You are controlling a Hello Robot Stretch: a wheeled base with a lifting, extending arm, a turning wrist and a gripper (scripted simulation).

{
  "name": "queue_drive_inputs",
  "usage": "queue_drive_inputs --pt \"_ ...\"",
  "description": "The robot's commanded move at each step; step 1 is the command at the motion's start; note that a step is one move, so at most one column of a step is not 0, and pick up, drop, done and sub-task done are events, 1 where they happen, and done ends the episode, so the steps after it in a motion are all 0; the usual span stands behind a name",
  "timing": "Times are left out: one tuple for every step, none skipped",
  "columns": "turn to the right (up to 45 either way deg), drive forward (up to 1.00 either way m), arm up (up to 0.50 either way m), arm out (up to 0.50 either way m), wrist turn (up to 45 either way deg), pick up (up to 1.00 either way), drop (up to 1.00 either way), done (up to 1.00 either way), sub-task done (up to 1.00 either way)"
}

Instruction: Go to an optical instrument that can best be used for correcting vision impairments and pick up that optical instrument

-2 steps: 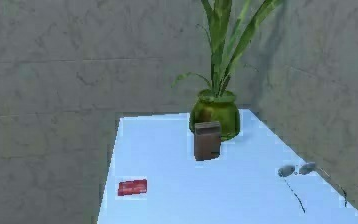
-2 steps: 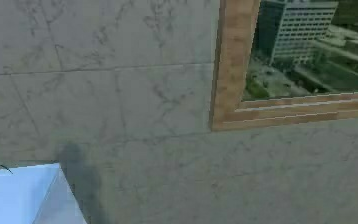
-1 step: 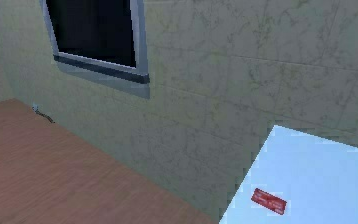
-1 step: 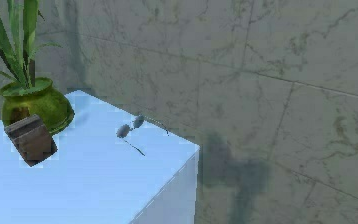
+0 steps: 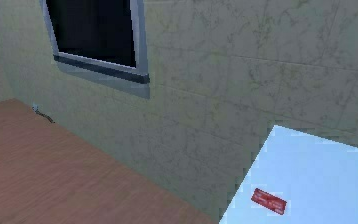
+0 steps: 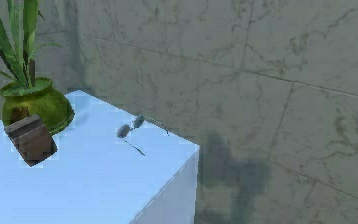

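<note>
Both views look down, sharing pale table (image 5: 317,170).

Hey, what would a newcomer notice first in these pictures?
A leafy plant in a green pot stands on the blue table at the arm side view's left. Thin grey glasses lie near the table's far edge. A dark window sits in the forward view's upper left.
</note>
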Motion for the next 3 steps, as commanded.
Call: queue_drive_inputs --pt "0.0 0.00 0.38 0.00 0.0 0.00 0.00 0.00 0.00" --pt "0.0 0.00 0.00 0.20 0.0 0.00 0.00 0.00 0.00" --pt "0.0 0.00 0.00 0.00 45.0 0.00 0.00 0.00 0.00"
